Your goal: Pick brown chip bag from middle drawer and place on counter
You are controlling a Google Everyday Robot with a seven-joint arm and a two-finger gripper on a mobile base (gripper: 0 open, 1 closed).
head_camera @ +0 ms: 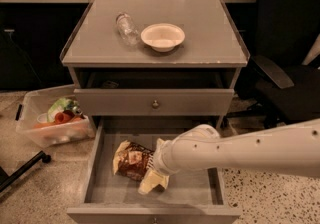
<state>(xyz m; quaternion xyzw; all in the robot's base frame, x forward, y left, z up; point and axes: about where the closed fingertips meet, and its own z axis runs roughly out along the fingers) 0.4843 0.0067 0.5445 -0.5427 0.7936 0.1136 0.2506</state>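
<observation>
- Dim, warm, brownish light overall; the background behind the counter (200, 28) is near black.
- Light falls from above: the counter is the brightest grey surface, with a pale sheen along its front edge.
- The bowl (162, 36) is the lightest spot on top; the bottle (126, 28) beside it shows small glints.
- The recess under the counter lies in deep shadow.
- The drawer (192, 188) floor is softly lit, darker toward its back wall.
- The arm (240, 148) is bright on its upper side and shaded beneath; the gripper (154, 179), low in the drawer at the right end of the bag (131, 160), looks pale cream against the grey.
- The chair (290, 43) at right merges into darkness.
</observation>
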